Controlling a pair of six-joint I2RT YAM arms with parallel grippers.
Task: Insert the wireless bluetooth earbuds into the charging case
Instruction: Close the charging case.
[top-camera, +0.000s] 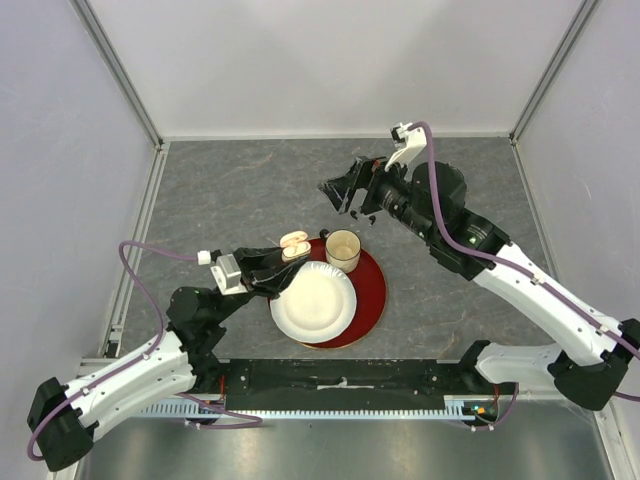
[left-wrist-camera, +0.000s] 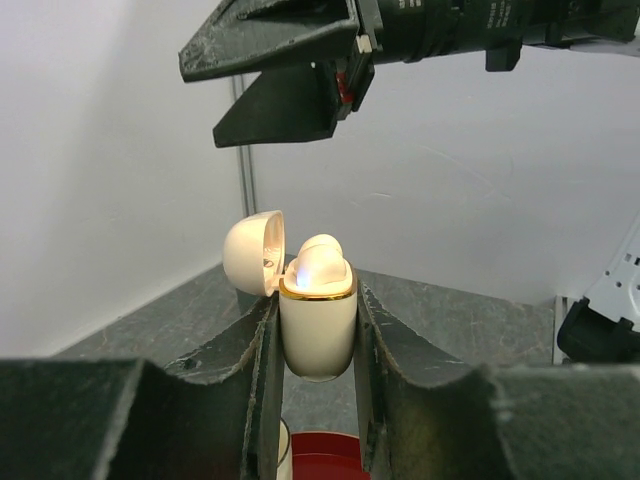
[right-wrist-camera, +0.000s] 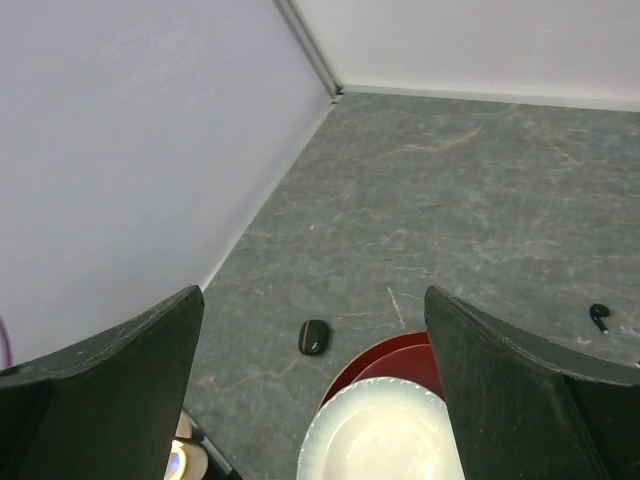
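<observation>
Left end effector (left-wrist-camera: 315, 300) clamping glossy rounded gold-rimmed charging case (left-wrist-camera: 318, 335), right end effector (right-wrist-camera: 312, 340) wide open, empty

A robotics lab test cell is shown: a grey stone-patterned tabletop (top-camera: 250, 190) enclosed by plain pale wall panels (top-camera: 330, 60) in aluminium framing (top-camera: 119, 75), with a left arm (top-camera: 120, 375) and right arm (top-camera: 545, 300) bolted to a black rail (top-camera: 340, 376) at bottom centre.

1. Open air separated the spread right fingers (left-wrist-camera: 275, 120) from the open charging case (left-wrist-camera: 318, 320) below them.
2. The left fingers (left-wrist-camera: 400, 370) flanked the case on both sides.
3. Beside the left fingers, the paper cup (top-camera: 343, 250) and white plate (top-camera: 313, 301) crowded the table (top-camera: 230, 190).
</observation>
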